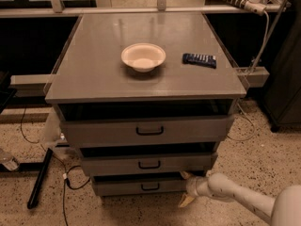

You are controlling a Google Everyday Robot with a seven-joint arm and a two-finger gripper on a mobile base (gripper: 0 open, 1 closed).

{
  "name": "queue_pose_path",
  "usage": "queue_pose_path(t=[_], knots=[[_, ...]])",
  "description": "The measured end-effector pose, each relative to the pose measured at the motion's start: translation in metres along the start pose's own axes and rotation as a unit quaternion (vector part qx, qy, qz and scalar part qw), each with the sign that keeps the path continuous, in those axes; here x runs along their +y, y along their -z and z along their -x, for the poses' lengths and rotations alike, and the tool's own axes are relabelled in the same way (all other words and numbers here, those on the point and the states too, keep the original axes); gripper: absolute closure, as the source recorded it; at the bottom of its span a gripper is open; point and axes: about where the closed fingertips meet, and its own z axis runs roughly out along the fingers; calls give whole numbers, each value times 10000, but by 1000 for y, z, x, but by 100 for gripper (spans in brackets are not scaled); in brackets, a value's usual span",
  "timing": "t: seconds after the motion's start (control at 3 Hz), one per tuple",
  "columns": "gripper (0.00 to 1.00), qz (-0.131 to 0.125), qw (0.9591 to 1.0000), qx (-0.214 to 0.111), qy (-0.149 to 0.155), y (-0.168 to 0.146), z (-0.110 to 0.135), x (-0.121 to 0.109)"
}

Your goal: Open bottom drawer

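The bottom drawer (pixel 122 187) is the lowest and narrowest grey front of the three-drawer cabinet, with a small black loop handle (pixel 150 187). It sits nearly flush under the middle drawer (pixel 113 165). My gripper (pixel 184 188) is at the right end of the bottom drawer's front, right of the handle, near the floor. Its fingers are spread apart, one fingertip (pixel 185 175) high by the drawer's upper right corner and one low over the floor. It holds nothing. The white arm (pixel 235 194) reaches in from the lower right.
The top drawer (pixel 108 132) has a larger handle. On the cabinet top (pixel 94 69) stand a white bowl (pixel 143 56) and a dark remote (pixel 200 60). Cables (pixel 66 182) and a black bar (pixel 40 178) lie on the speckled floor at left.
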Motion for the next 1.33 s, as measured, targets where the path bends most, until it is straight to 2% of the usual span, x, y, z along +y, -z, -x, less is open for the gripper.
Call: queue_pose_path(t=[0.33,0.67,1.33], knots=[[0,-102,9997,168,154,-7,-17,-6],[0,-127,9994,303,86,-21,-55,-7],[0,-36,9999,168,-19,-35,-66,-8]])
